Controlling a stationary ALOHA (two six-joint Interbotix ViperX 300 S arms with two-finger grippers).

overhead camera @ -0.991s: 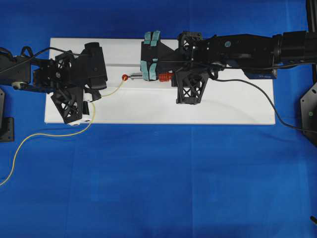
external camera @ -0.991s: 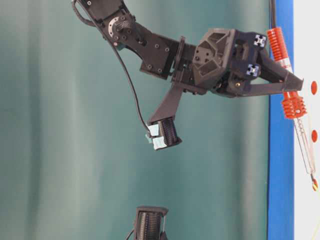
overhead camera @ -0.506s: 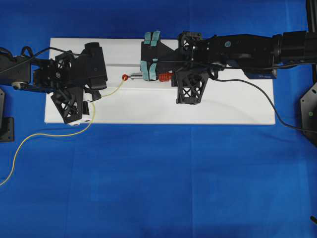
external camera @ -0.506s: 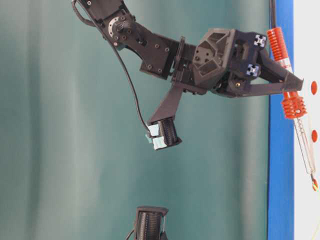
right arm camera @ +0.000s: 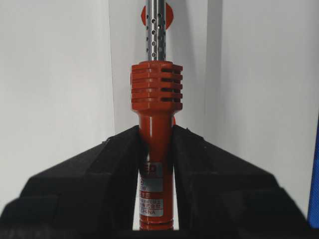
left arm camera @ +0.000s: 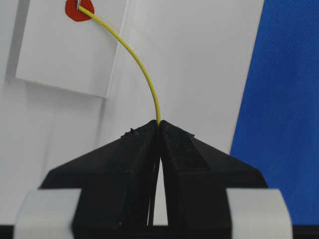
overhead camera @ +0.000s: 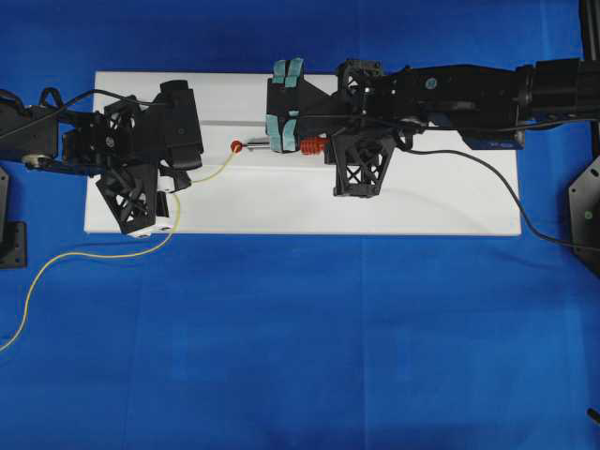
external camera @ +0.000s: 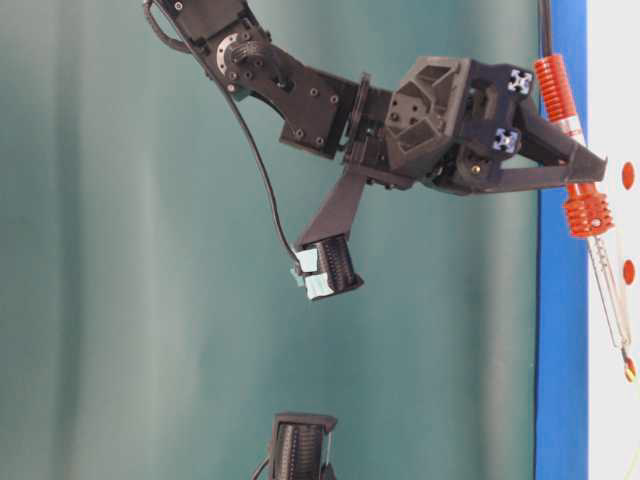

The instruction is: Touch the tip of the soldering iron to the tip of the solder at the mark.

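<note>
Iron and solder meet at the red mark [overhead camera: 237, 145].
Right gripper [right arm camera: 156, 137] clamps the soldering iron [right arm camera: 155, 99]; left gripper [left arm camera: 159, 124] pinches the solder [left arm camera: 134, 55], both tips reaching the mark.

Left gripper [left arm camera: 158, 127]: black jaws pinched together, clamped on the thin yellow solder wire [left arm camera: 139, 67]. Right gripper [right arm camera: 155, 144]: black jaws clamped on the ribbed red-orange handle of the soldering iron [right arm camera: 155, 94]. Both arms reach inward from opposite sides in the overhead view.

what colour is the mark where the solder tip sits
Red-orange: the mark under the solder tip shows best in the left wrist view.
</note>
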